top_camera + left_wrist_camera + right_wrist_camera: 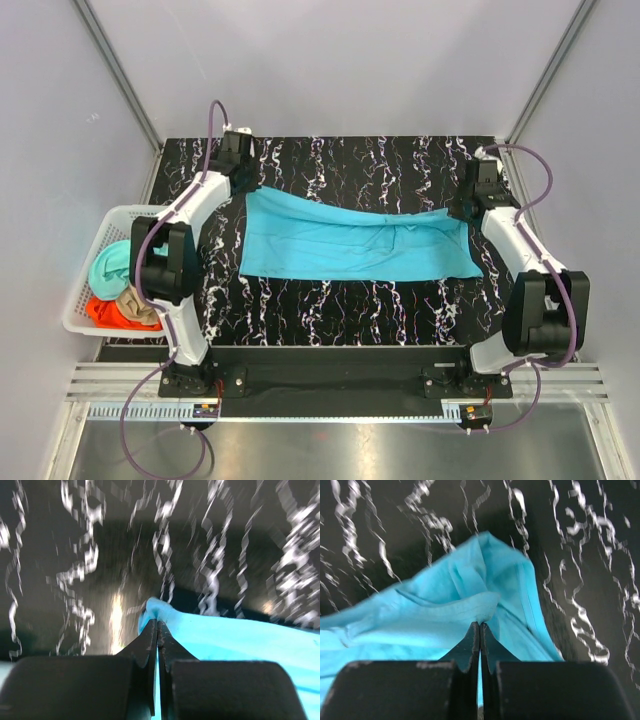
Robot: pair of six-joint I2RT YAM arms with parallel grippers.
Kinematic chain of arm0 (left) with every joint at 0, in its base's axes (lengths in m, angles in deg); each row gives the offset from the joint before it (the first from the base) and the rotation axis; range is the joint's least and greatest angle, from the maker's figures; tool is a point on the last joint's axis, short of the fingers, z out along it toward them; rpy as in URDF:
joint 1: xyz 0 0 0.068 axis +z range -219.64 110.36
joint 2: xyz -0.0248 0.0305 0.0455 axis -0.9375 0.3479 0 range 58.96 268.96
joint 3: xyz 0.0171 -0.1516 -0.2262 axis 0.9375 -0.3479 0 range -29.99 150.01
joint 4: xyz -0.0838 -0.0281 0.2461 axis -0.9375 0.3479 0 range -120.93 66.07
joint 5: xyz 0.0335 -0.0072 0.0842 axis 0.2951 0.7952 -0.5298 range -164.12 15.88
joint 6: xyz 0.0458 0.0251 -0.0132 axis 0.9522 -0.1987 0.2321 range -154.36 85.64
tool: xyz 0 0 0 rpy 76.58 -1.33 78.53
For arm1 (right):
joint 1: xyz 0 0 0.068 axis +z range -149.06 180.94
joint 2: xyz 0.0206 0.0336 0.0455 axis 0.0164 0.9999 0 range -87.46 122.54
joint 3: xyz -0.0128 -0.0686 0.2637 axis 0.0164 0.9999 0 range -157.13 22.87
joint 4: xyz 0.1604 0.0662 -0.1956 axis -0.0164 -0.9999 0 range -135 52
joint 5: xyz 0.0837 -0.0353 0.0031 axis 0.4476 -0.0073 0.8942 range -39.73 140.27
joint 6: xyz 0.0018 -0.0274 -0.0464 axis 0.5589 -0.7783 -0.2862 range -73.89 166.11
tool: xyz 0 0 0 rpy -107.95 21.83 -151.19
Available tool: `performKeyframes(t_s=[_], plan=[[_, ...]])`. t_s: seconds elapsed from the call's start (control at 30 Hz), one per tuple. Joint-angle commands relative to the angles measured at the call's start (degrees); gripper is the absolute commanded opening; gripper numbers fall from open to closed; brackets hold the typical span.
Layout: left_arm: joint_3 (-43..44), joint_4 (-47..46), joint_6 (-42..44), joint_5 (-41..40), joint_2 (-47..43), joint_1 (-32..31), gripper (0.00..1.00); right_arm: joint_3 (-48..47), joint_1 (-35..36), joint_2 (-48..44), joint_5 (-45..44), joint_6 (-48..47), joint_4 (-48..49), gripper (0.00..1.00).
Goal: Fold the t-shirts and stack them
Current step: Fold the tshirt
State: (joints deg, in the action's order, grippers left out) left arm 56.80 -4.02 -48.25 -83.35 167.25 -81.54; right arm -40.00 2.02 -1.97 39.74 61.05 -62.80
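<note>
The left gripper (pixel 157 625) has its two black fingers pressed together on a small peak of the bright cyan cloth t-shirt (pixel 235 640). In the left wrist view the cloth rises to a little point right at the fingertips and spreads away to the right of them. Beyond it the black table top with white marble veins (pixel 75 580) is blurred. The right gripper (pixel 479 626) is closed in the same way and pinches a rolled edge of the same shirt. Only its wrist view shows the details there: a stitched hem running down on the right of the fingers and a heap of wrinkles just ahead of them. Only the top view shows both grippers together. There the shirt is stretched wide between them, each gripper at one far corner, and the far edge curves inward in the middle. The wide near edge lies toward the arm bases. The pinched corners are lifted off the table. Outward from the left arm, beside the table's left edge, stands a white plastic lattice basket (pixel 82 290). It holds a mint-teal t-shirt (pixel 108 265), a tan t-shirt (pixel 137 305) and an orange-red t-shirt (pixel 104 314), all crumpled together.
</note>
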Motion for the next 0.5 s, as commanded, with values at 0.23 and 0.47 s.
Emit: performKeyframes(t_s=[0.23,0.47], plan=[[9.9,-7.1,0.1,2.8,8.0,0.9,0.0,-10.7,-3.8,7.9,5.3,-5.3,13.5,0.0],[12.9,-8.5,-0.6,5.5,11.7,2.5,0.0,-14.4,-4.9,13.4,7.9,-7.6,16.8,0.0]])
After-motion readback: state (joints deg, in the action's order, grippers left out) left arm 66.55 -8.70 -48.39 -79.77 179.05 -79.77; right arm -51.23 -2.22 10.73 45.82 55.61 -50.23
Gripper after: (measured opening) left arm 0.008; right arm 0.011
